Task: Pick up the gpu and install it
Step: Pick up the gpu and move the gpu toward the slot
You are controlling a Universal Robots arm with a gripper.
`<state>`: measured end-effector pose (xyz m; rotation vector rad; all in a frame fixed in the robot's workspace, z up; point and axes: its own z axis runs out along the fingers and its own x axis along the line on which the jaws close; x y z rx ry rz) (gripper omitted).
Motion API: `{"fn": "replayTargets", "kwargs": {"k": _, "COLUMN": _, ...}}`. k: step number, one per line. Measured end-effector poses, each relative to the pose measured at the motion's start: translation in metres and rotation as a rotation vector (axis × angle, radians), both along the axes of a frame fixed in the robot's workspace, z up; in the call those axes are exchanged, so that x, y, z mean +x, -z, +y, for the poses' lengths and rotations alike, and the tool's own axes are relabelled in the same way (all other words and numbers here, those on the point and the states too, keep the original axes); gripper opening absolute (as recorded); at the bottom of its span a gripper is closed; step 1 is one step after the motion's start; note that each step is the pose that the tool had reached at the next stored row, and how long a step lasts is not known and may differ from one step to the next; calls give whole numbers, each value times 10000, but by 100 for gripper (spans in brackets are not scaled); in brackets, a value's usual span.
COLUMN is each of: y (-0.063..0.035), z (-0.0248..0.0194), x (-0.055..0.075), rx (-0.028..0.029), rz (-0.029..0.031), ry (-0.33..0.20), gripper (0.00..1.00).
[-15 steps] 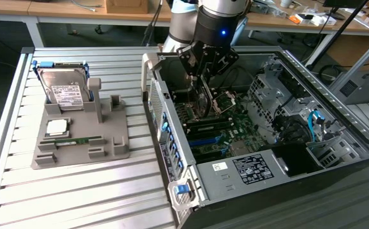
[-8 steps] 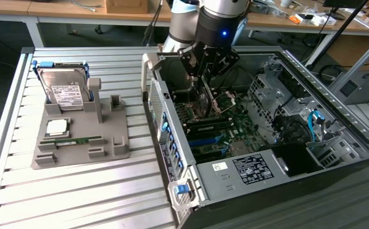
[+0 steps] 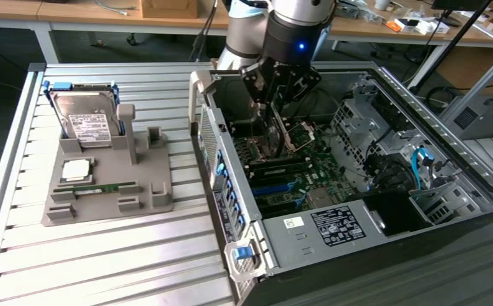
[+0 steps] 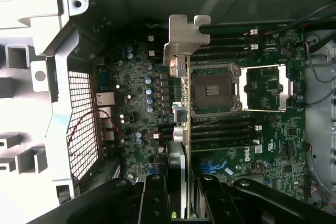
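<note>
Gpu in my gripper, inside the case.

My gripper is clamped on the gpu, holding it edge-on over the motherboard within the open computer case. In the wrist view its silver bracket lies toward the case wall, and the card runs beside the empty CPU socket. I cannot tell whether it touches a slot.

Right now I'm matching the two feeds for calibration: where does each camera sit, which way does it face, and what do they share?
Exterior view: above the table, looking down into the open computer case; arm and gripper show.
Wrist view: on the wrist, looking past the fingers at the motherboard.
Shared: gripper, held gpu, motherboard.
</note>
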<state>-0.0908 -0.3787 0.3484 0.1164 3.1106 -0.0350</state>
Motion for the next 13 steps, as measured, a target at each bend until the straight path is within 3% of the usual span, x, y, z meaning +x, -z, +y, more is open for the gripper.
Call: {"fn": "replayTargets", "kwargs": {"k": 13, "y": 38, "z": 0, "x": 48, "rx": -10, "rz": 1, "ry": 0, "gripper": 27}}
